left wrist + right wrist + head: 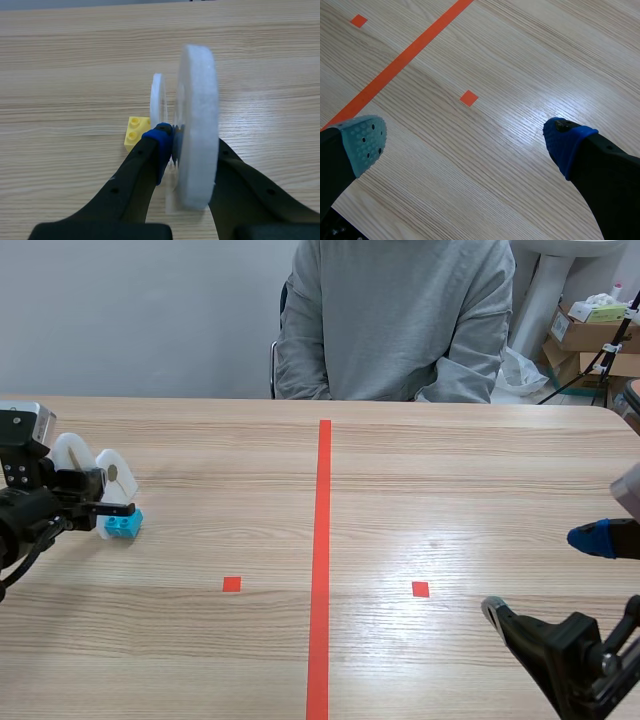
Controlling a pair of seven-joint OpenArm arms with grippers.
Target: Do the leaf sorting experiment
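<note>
White foam disc (197,100) upright, edge-on, beside shut fingers of left gripper (190,152), near worktop (450,490) left edge. Thinner white piece (158,100) just ahead of it, small toy brick (136,131) at its foot. Right gripper (466,145) by right edge toward near corner, jaws spread, bare wood beneath. Person in grey top (395,320) seated behind far edge.

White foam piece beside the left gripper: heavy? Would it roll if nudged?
Likely light: the foam piece looks porous. On edge beside the left gripper, its rounded outline suggests it might roll. A hard squeeze could dent it.
</note>
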